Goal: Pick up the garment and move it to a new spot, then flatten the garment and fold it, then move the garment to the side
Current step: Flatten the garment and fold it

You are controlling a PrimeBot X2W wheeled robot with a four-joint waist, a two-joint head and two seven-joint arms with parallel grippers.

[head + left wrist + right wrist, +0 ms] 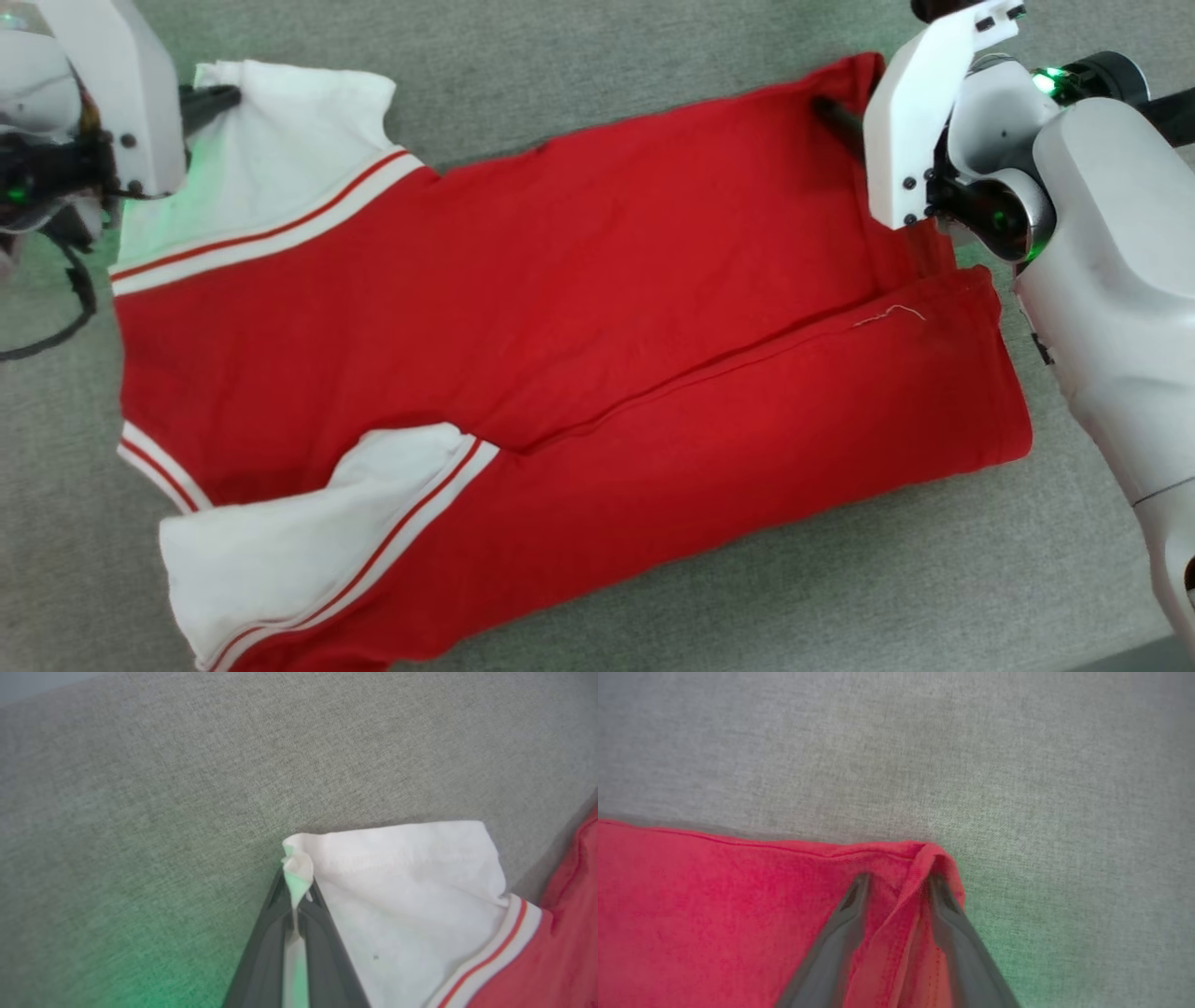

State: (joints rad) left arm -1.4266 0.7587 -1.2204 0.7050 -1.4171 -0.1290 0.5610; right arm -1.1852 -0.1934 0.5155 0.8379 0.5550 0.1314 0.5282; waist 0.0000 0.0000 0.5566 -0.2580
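two corners of the soft red sports garment (560, 308), with its white sleeves and red-striped white trim, are being handled at once. the garment is spread nearly flat on the grey woven cloth surface (653, 75), and one long side appears to be doubled over toward the middle already. the left gripper (296, 895) is pressed together on a bunched corner of the white sleeve (411, 896), which is pinched between the dark fingers and pokes out past their tips. the right gripper (896, 884) is seen with its fingers apart; a ridge of the red hem corner (924, 858) lies between them, not yet pinched, and bare grey surface lies just ahead of the tips. the move to a new spot and the flattening are judged to be done, and the fold partly made. what is left, by this reading: the hem corner is to be clamped, that edge brought over, the fold finished, and the garment shifted aside.
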